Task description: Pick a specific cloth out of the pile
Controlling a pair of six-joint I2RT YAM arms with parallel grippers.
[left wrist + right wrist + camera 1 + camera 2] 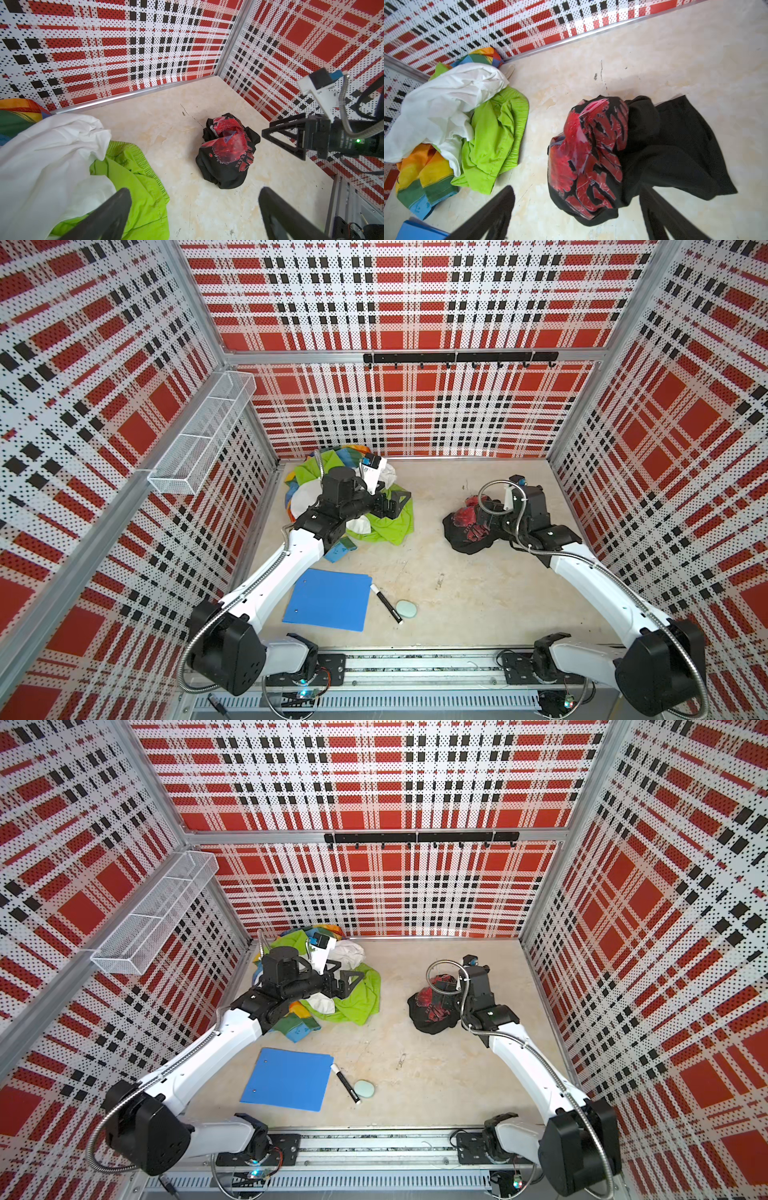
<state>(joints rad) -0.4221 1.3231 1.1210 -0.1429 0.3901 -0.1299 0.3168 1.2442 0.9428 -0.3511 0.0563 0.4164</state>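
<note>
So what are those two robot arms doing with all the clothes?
They are picking one cloth out of a heap. The black cloth with the red print lies by itself on the table, apart from the pile of white, green and rainbow-coloured cloths. The right gripper hangs just over the black cloth with its jaws open, gripping nothing. The left gripper is open too, over the edge of the pile, and holds nothing.

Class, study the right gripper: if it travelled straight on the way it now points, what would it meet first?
Most likely the black cloth, lying directly ahead of the right gripper, whose jaws stand open; depth is uncertain.
</note>
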